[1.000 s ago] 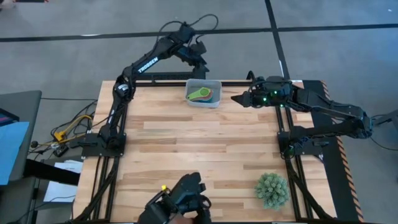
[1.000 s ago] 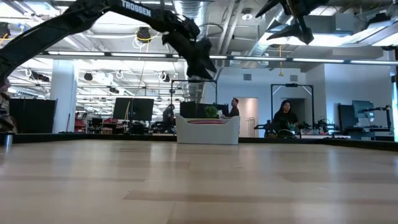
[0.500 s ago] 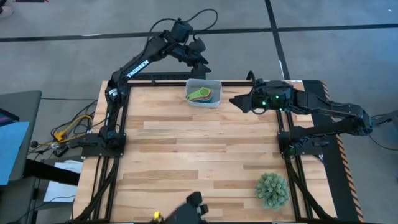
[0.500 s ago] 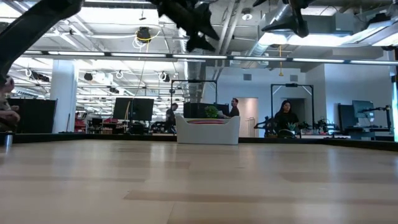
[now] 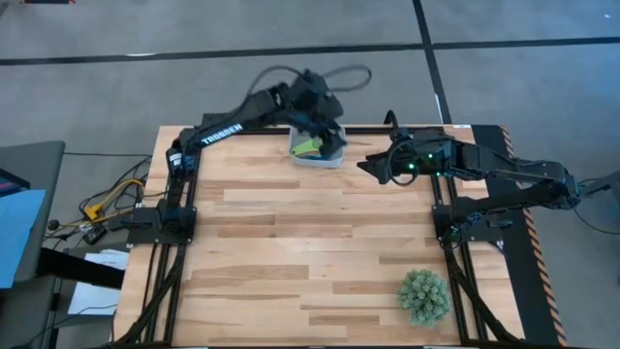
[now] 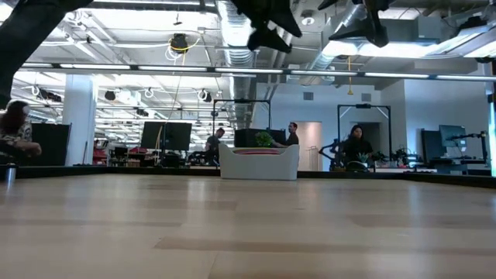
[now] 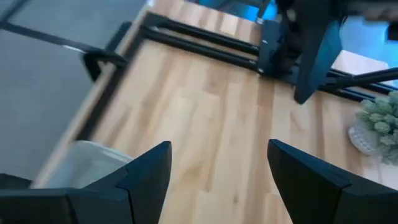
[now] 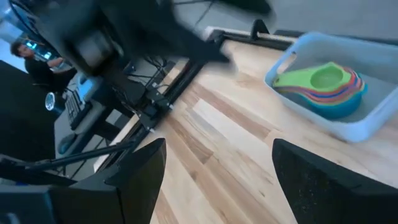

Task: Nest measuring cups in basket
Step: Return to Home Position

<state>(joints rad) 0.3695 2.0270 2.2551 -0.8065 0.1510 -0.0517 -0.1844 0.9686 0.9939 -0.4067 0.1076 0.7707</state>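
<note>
The basket (image 5: 312, 160) (image 8: 351, 127), a pale translucent tub, stands on its base at the table's far edge. The measuring cups (image 8: 324, 88) sit nested inside it, green on top, with pink, orange and blue rims below. In the high view only a bit of the green cup (image 5: 307, 147) shows. My left gripper (image 5: 329, 139) (image 7: 219, 146) hangs open above the basket's right part and touches nothing; the basket's corner (image 7: 87, 163) shows beside its finger. My right gripper (image 5: 371, 163) (image 8: 220, 143) is open, held in the air just right of the basket.
A spiky green plant (image 5: 424, 296) (image 7: 380, 121) stands near the table's near right corner. Bare wooden tabletop (image 5: 310, 242) spreads between the basket and the near edge. In the low view both grippers are high above the table; people sit in the room beyond.
My left arm has swung from beyond the table's far edge toward the near right, and its gripper now hangs over the basket, covering its right part in the high view. A dark object at the table's near edge has left the high view.
</note>
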